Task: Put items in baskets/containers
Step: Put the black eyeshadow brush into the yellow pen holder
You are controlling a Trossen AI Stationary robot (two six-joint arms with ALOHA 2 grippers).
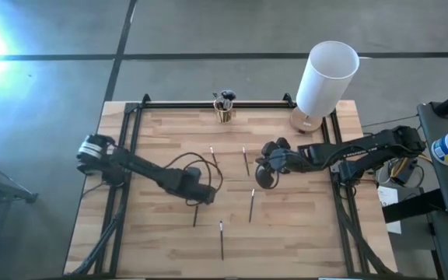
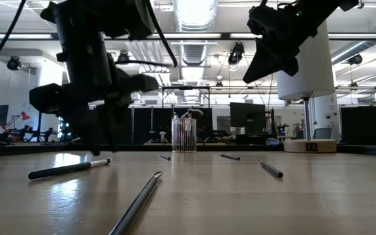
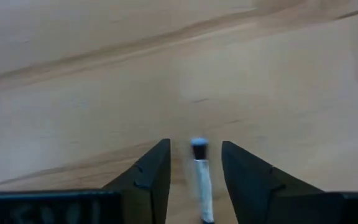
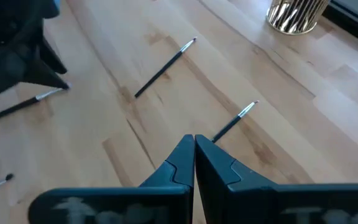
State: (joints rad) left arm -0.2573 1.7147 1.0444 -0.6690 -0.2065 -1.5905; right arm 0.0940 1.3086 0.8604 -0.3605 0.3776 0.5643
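Brush (image 3: 199, 180) between left end effector (image 3: 194, 177) fingers: blurred, handle cut off by frame edge.

We see a tall white cylinder (image 1: 327, 76) on its wooden base (image 1: 305, 121) | at the wooden table's (image 1: 302, 225) far right corner | black frame rail (image 1: 185, 103) along far edge

The glass cup (image 1: 225, 107) stands upright at the far edge of the desk, clear with a yellowish ribbed wall, and holds a bunch of dark-handled brushes (image 1: 225, 98) sticking up out of it. Toward the front of the cup, five more thin dark brushes lie flat and apart: two near it (image 1: 214, 158) (image 1: 246, 162), one farther out (image 1: 251, 205), one farthest toward the front edge (image 1: 222, 239), and one (image 1: 196, 214) to the left of those.
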